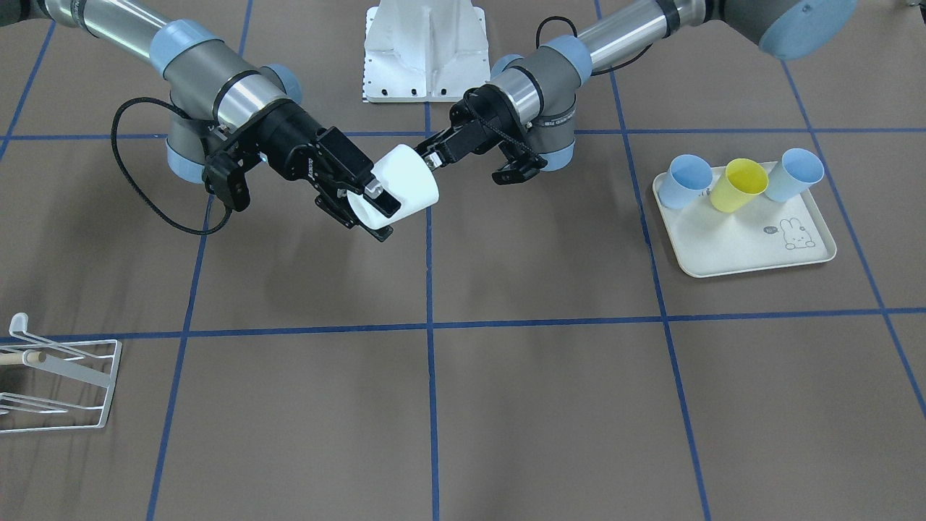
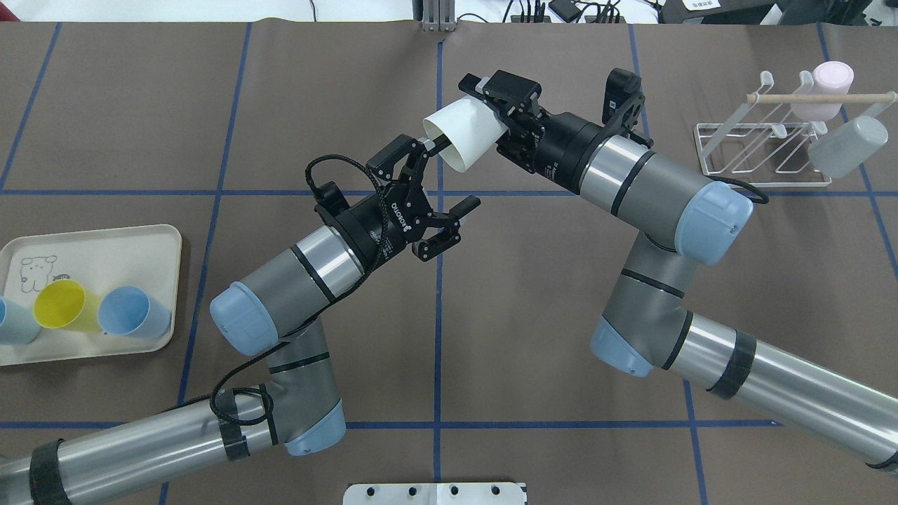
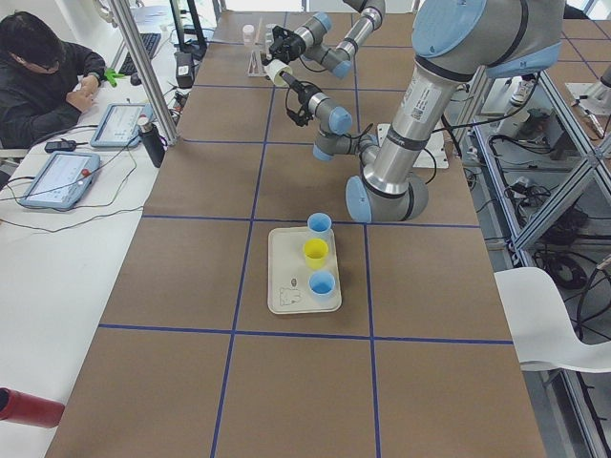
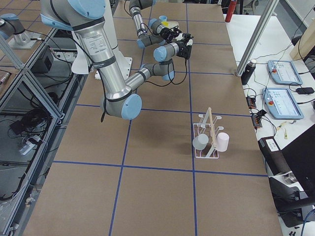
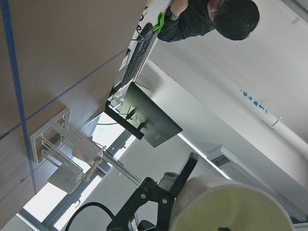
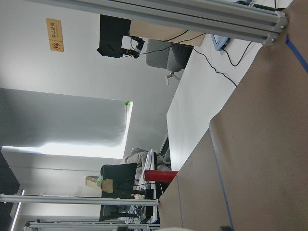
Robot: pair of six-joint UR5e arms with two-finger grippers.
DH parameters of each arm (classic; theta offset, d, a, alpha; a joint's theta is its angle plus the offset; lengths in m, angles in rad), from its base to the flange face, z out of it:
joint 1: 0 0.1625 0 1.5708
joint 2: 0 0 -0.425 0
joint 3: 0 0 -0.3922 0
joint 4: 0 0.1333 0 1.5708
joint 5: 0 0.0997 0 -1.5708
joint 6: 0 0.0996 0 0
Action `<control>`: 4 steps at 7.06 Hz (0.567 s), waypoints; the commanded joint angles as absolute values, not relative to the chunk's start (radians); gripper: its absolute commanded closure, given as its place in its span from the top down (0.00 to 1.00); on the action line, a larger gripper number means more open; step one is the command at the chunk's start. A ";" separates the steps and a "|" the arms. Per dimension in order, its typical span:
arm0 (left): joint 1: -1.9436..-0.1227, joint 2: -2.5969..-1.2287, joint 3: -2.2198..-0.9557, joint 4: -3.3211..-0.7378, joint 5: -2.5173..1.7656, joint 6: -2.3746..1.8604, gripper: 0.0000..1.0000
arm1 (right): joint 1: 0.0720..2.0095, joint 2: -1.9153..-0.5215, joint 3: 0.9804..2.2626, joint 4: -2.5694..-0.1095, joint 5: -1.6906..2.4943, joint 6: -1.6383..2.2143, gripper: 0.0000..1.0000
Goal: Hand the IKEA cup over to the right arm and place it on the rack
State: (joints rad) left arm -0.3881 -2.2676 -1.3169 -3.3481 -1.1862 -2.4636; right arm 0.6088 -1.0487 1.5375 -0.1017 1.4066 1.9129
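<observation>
The white cup (image 2: 466, 133) is up in the air. It is over the middle of the desk (image 2: 561, 337), a bit closer to the far edge than to the robot's edge. It lies on its side, and its open mouth points at the left gripper (image 2: 449, 174).

The right gripper (image 2: 491, 112), the fat black one on the right arm (image 2: 652, 189), pinches the cup. One finger sits on each side of the cup, near its bottom end.

The left gripper is spread wide and holds nothing. One of its fingertips (image 2: 424, 144) is right at the rim of the cup. I cannot tell if it touches. The other fingertip is well apart from the cup.

The rack (image 2: 758, 151) stands near the right end of the desk, toward the far edge. It is white wire with a wooden rod (image 2: 821, 98) across it. A pink cup (image 2: 831, 81) and a grey cup (image 2: 845, 147) hang on it.

A cream tray (image 2: 91, 238) lies at the left end of the desk. A yellow cup (image 2: 66, 305) stands on it between two blue cups (image 2: 133, 312).
</observation>
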 commanded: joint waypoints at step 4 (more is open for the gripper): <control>-0.397 -2.266 -1.324 -3.346 -1.192 -2.339 1.00 | 0.803 -1.066 1.493 -0.214 1.457 1.864 0.00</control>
